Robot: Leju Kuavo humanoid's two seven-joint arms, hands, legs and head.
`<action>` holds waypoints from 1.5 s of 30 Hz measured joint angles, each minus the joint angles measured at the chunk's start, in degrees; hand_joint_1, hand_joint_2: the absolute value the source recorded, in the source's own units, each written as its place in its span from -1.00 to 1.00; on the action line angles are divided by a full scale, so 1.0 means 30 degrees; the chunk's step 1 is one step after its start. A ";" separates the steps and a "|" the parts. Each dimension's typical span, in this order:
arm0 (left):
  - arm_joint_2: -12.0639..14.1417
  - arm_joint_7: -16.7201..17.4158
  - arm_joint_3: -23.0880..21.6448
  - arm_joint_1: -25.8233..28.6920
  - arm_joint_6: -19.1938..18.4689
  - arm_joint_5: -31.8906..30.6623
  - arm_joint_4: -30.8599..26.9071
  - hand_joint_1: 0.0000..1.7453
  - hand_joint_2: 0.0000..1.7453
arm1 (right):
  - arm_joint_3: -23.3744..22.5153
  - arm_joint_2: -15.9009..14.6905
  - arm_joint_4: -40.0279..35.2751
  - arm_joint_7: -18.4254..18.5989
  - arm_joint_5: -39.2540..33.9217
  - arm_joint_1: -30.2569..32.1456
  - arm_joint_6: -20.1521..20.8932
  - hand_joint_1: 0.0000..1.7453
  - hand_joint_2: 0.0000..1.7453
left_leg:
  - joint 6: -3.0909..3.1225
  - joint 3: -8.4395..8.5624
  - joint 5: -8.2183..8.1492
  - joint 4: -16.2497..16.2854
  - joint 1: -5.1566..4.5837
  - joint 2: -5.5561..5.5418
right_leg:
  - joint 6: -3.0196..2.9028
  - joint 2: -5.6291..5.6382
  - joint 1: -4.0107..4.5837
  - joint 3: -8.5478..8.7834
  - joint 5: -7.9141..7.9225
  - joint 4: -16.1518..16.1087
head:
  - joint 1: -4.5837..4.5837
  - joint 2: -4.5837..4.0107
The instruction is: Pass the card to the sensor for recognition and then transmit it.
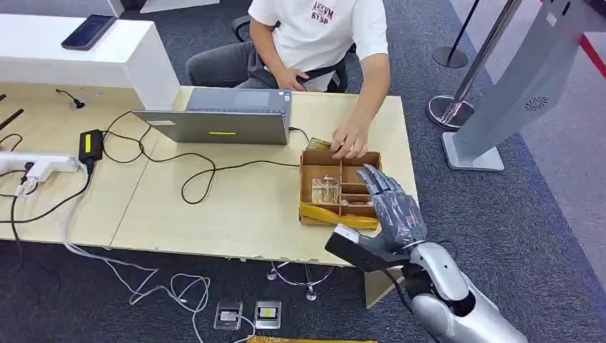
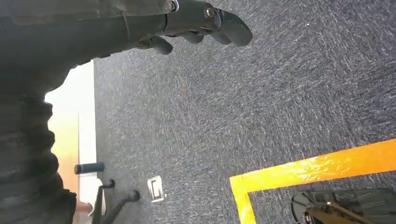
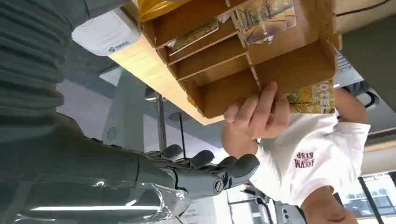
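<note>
Cardboard tray (image 1: 309, 187) on the counter (image 1: 236, 207) holds cards (image 1: 325, 190) while a person's hand (image 1: 349, 142) places another card (image 3: 312, 98) and the robot's right hand (image 1: 391, 204) hovers beside, fingers (image 3: 236, 169) spread and empty, risking collision if it reaches now.

Wooden desk (image 1: 236, 207), dark grey carpet (image 1: 529, 236).

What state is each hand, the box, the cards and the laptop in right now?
Right hand: empty, fingers apart, over the box's right edge.
Left hand: holds nothing, hanging over carpet.
Box: open-topped, divided.
Cards: lying in compartments.
Person's hand: at the box's far edge.
Laptop: open.
</note>
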 joint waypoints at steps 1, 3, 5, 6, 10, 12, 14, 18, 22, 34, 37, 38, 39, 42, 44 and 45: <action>0.0000 0.0000 0.0000 0.0000 0.0000 0.0000 0.0000 -1.00 1.00 | -0.0007 0.0000 0.0000 0.0065 0.0168 0.0036 0.0022 -1.00 1.00 | 0.0000 -0.0001 0.0000 0.0000 0.0000 0.0000 | 0.0000 0.0000 0.0000 -0.0001 0.0000 0.0000 | 0.0000 0.0000; 0.0007 0.0007 0.0000 -0.0001 -0.0007 0.0000 0.0000 -1.00 1.00 | -0.0007 -0.0007 0.0007 0.0226 0.0467 0.0054 0.0030 -1.00 1.00 | 0.0000 -0.0001 0.0000 -0.0001 0.0000 0.0000 | 0.0000 0.0000 0.0000 0.0001 0.0000 0.0000 | 0.0007 0.0000; 0.0007 0.0029 0.0000 -0.0003 -0.0015 0.0015 0.0000 -1.00 1.00 | -0.0007 -0.0001 0.0007 0.0422 0.0671 0.0054 0.0036 -1.00 1.00 | 0.0000 -0.0002 0.0000 -0.0001 -0.0001 0.0000 | 0.0000 -0.0001 -0.0001 0.0004 0.0001 0.0000 | 0.0007 0.0007; 0.0007 0.0044 0.0000 -0.0003 -0.0015 0.0022 0.0000 -1.00 1.00 | -0.0007 0.0000 0.0015 0.0503 0.0774 0.0054 0.0030 -1.00 1.00 | 0.0000 -0.0002 0.0000 -0.0001 -0.0001 0.0000 | 0.0001 -0.0001 -0.0002 0.0005 0.0001 0.0000 | 0.0007 0.0000; 0.0007 0.0160 0.0000 -0.0009 -0.0044 0.0080 0.0000 -1.00 1.00 | -0.0007 0.0015 0.0131 0.0947 0.0919 0.0046 -0.0007 -1.00 1.00 | 0.0000 -0.0006 0.0000 -0.0001 -0.0002 -0.0002 | 0.0001 -0.0004 -0.0003 0.0006 0.0001 0.0000 | 0.0000 0.0000; 0.0007 0.0160 0.0000 -0.0010 -0.0051 0.0124 0.0000 -1.00 1.00 | -0.0007 0.0015 0.0226 0.1027 0.0955 0.0037 -0.0021 -1.00 1.00 | 0.0000 -0.0008 0.0000 -0.0001 -0.0002 -0.0003 | 0.0001 -0.0004 -0.0003 0.0005 0.0001 0.0000 | 0.0000 0.0001; 0.0007 0.0160 0.0000 -0.0014 -0.0080 0.0124 0.0000 -1.00 1.00 | 0.0000 0.0021 0.0356 0.1100 0.1130 0.0000 0.0030 -1.00 1.00 | 0.0000 -0.0012 0.0000 -0.0001 -0.0002 -0.0003 | 0.0001 -0.0004 -0.0003 0.0006 0.0001 0.0000 | 0.0000 0.0000; 0.0007 0.0160 -0.0015 -0.0028 -0.0073 0.0109 0.0000 -1.00 1.00 | 0.0102 0.0161 0.1094 0.1195 0.1619 -0.0390 0.0438 -1.00 1.00 | 0.0000 -0.0017 0.0000 -0.0002 -0.0001 -0.0003 | 0.0001 -0.0005 -0.0002 0.0003 0.0000 0.0002 | 0.0000 0.0000; 0.0007 0.0160 -0.0087 -0.0036 -0.0058 0.0036 -0.0007 -1.00 1.00 | 0.0379 0.0429 0.2505 0.1217 0.1932 -0.1041 0.0641 -1.00 1.00 | -0.0001 -0.0016 0.0002 -0.0002 -0.0001 -0.0006 | 0.0001 -0.0007 -0.0002 0.0006 0.0001 0.0002 | 0.0000 0.0007; 0.0007 0.0160 -0.0095 -0.0039 -0.0058 0.0270 -0.0007 -1.00 1.00 | 0.0991 0.1311 0.5806 0.0751 0.1677 -0.2293 0.0395 -1.00 1.00 | -0.0001 -0.0022 0.0002 -0.0002 0.0000 -0.0008 | 0.0001 -0.0009 -0.0002 0.0000 0.0001 0.0004 | 0.0007 0.0000; 0.0007 0.0160 -0.0095 -0.0039 -0.0058 0.0357 -0.0007 -1.00 1.00 | 0.1180 0.1552 0.6447 0.0627 0.1480 -0.2579 0.0197 -1.00 1.00 | -0.0001 -0.0019 0.0002 -0.0002 0.0000 -0.0008 | 0.0001 -0.0009 -0.0001 0.0002 0.0001 0.0004 | 0.0000 0.0000; 0.0007 0.0153 -0.0095 -0.0038 -0.0058 0.0378 -0.0007 -1.00 1.00 | 0.1238 0.1617 0.6614 0.0605 0.1473 -0.2639 0.0154 -1.00 1.00 | -0.0001 -0.0019 0.0003 -0.0002 0.0000 -0.0009 | 0.0001 -0.0009 -0.0001 0.0001 0.0001 0.0004 | 0.0000 0.0000; 0.0007 0.0153 -0.0095 -0.0038 -0.0058 0.0386 -0.0007 -1.00 1.00 | 0.1312 0.1683 0.6769 0.0583 0.1466 -0.2698 0.0110 -1.00 1.00 | -0.0002 -0.0019 0.0004 -0.0002 0.0000 -0.0009 | 0.0001 -0.0009 -0.0001 0.0004 0.0002 0.0005 | 0.0007 0.0000; 0.0007 0.0138 -0.0095 -0.0038 -0.0051 0.0415 -0.0007 -1.00 1.00 | 0.1508 0.1822 0.7184 0.0473 0.1363 -0.2877 -0.0022 -1.00 1.00 | -0.0002 -0.0020 0.0004 -0.0002 0.0000 -0.0008 | 0.0001 -0.0007 -0.0002 0.0002 0.0002 0.0005 | 0.0007 0.0000; 0.0007 0.0124 -0.0095 -0.0039 -0.0036 0.0452 -0.0007 -1.00 1.00 | 0.1646 0.1938 0.7475 0.0415 0.1226 -0.3045 -0.0101 -1.00 1.00 | -0.0002 -0.0019 0.0004 -0.0002 -0.0001 -0.0007 | 0.0001 -0.0007 -0.0002 0.0001 0.0002 0.0005 | 0.0001 0.0000; 0.0007 0.0116 -0.0095 -0.0038 -0.0029 0.0459 -0.0007 -1.00 1.00 | 0.1720 0.1974 0.7592 0.0415 0.1174 -0.3130 -0.0138 -1.00 1.00 | -0.0002 -0.0019 0.0004 -0.0002 -0.0001 -0.0008 | 0.0001 -0.0007 -0.0002 0.0000 0.0002 0.0005 | 0.0007 0.0000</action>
